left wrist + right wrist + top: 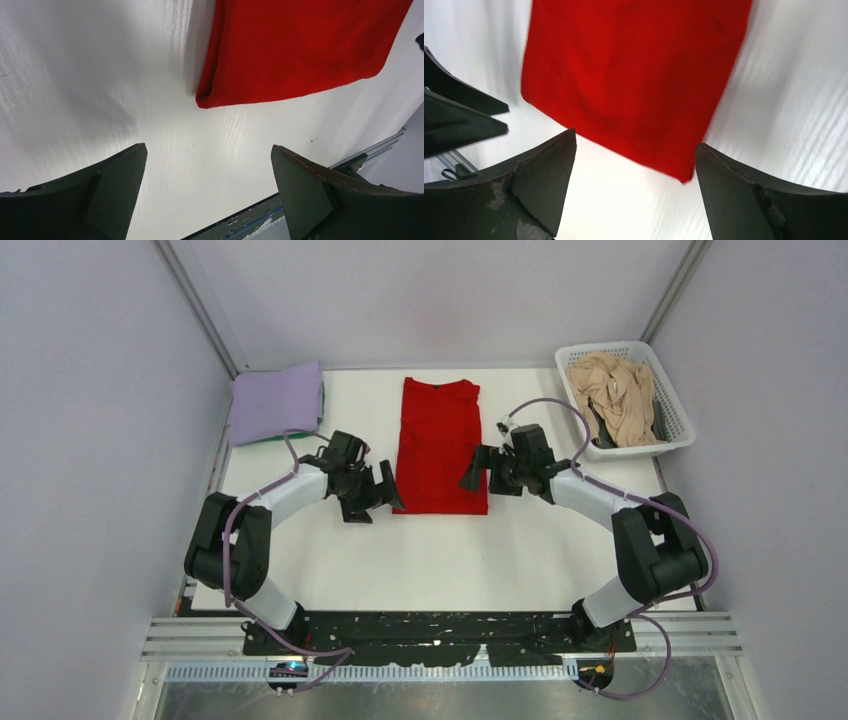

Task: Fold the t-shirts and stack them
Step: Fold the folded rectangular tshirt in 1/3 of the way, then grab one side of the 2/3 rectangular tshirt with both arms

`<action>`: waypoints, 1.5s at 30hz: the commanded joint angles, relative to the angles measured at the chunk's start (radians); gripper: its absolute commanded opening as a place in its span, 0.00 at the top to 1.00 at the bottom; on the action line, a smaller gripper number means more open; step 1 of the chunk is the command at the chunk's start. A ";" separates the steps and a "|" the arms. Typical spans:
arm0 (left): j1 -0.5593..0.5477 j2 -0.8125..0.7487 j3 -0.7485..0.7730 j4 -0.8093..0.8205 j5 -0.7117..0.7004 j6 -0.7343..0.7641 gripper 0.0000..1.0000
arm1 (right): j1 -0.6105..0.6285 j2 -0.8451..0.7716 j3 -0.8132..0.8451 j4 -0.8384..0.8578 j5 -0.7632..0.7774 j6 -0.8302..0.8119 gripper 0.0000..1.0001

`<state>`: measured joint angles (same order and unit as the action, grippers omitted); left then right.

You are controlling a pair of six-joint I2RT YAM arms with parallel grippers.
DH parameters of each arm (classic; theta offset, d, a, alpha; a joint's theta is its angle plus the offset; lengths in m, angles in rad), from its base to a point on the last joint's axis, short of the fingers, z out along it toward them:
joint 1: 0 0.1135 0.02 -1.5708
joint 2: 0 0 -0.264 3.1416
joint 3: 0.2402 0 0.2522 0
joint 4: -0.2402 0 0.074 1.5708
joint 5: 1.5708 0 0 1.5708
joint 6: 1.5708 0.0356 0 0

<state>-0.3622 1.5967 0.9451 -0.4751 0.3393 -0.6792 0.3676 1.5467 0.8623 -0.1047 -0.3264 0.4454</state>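
Free table (pixel 450 560) near red t-shirt (pixel 440 445); basket (pixel 676 412) far right.

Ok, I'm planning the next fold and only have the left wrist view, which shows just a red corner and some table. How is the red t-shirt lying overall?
Observer: The red t-shirt lies flat in the middle of the table as a long narrow strip. No sleeves stick out, and the collar is at the far end.
Operator: Where is the right arm?
Observer: The right gripper is at the shirt's opposite long edge, toward the near hem, with its fingers open and empty.
Operator: And where is the stack?
Observer: A folded lavender t-shirt sits at the far left corner, with the edge of a green t-shirt showing under it.
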 commanded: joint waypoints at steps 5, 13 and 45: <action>-0.012 -0.008 0.018 0.059 0.005 -0.020 0.00 | 0.004 0.247 0.294 0.153 0.021 -0.013 0.05; -0.012 -0.005 0.015 0.037 -0.009 -0.015 0.00 | -0.058 0.471 0.535 0.033 0.132 -0.034 0.05; -0.014 0.238 0.107 0.085 -0.005 -0.047 0.71 | -0.098 -0.107 -0.108 -0.064 -0.008 -0.066 0.03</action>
<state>-0.3721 1.7802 1.0252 -0.4080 0.3588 -0.7330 0.2596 1.4910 0.8040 -0.2085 -0.2180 0.3668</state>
